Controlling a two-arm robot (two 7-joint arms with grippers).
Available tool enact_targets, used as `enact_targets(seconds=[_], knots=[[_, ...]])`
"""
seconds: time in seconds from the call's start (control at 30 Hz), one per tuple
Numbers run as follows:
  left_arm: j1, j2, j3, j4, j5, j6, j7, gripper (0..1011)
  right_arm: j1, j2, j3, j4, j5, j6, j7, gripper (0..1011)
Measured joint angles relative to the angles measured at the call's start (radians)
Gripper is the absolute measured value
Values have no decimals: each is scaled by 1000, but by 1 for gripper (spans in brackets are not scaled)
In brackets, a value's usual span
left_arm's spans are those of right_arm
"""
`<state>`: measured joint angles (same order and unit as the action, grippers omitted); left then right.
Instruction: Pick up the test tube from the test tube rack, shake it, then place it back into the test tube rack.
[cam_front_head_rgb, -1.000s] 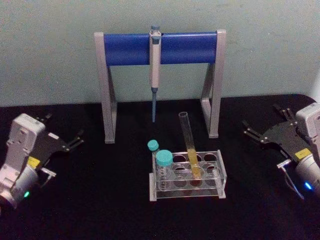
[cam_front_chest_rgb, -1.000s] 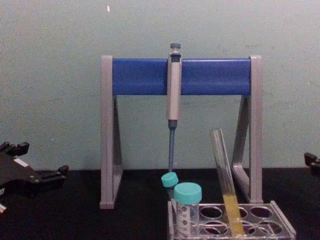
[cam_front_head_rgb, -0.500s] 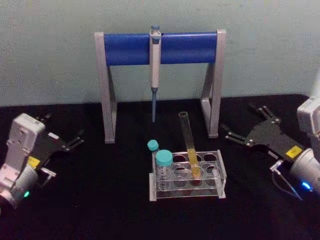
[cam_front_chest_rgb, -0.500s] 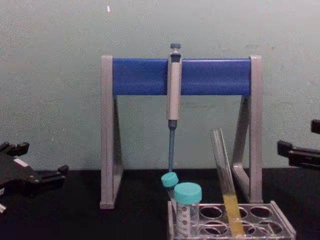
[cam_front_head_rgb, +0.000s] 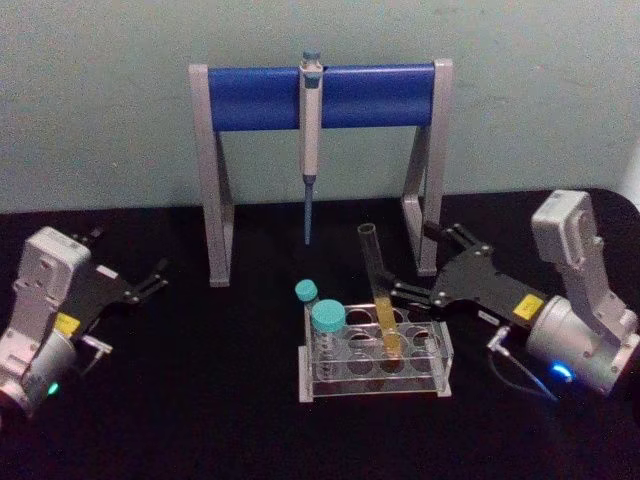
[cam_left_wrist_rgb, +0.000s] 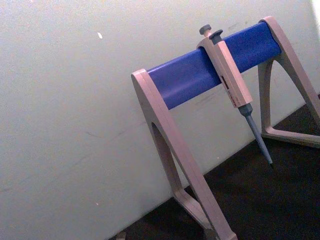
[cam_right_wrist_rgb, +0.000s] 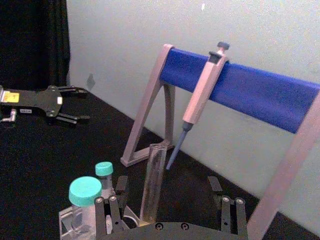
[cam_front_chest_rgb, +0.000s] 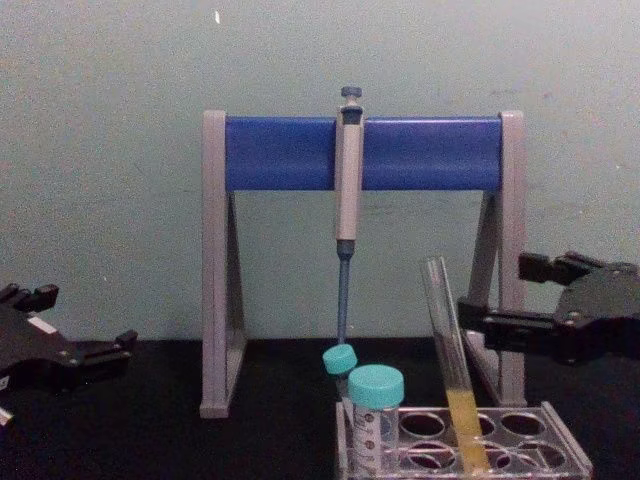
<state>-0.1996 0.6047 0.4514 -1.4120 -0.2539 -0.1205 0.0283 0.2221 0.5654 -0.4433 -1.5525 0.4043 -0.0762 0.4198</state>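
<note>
The test tube (cam_front_head_rgb: 378, 285), long clear glass with yellow-orange liquid at the bottom, leans in the low clear test tube rack (cam_front_head_rgb: 375, 384) at the table's middle. My right gripper (cam_front_head_rgb: 412, 262) is open and close to the tube's right side at mid height. In the right wrist view the test tube (cam_right_wrist_rgb: 153, 182) rises between the gripper's spread fingers (cam_right_wrist_rgb: 120, 189), apart from both. The chest view shows the right gripper (cam_front_chest_rgb: 505, 295) just right of the test tube (cam_front_chest_rgb: 450, 355) above the rack (cam_front_chest_rgb: 565, 452). My left gripper (cam_front_head_rgb: 130, 258) rests open at the far left.
Two teal-capped tubes (cam_front_head_rgb: 328, 318) stand in the rack's left end. Behind the rack stands a tall grey-and-blue pipette stand (cam_front_head_rgb: 260, 97) with a grey-blue pipette (cam_front_head_rgb: 310, 130) hanging from it. Its right leg (cam_front_head_rgb: 430, 190) is just behind my right gripper.
My right gripper has swung in from the right edge to the test tube, staying open. The left arm, tube and rack have not moved.
</note>
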Motion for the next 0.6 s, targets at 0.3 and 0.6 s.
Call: enact_targets(seconds=[0.3,0.6], knots=[[0,0,0,0,0,0,0,1001,42,-48,-19,37,-8,87,27,1000],[0,0,0,0,0,0,0,1001,71,-84,-27,76,-35,129,40,1000]])
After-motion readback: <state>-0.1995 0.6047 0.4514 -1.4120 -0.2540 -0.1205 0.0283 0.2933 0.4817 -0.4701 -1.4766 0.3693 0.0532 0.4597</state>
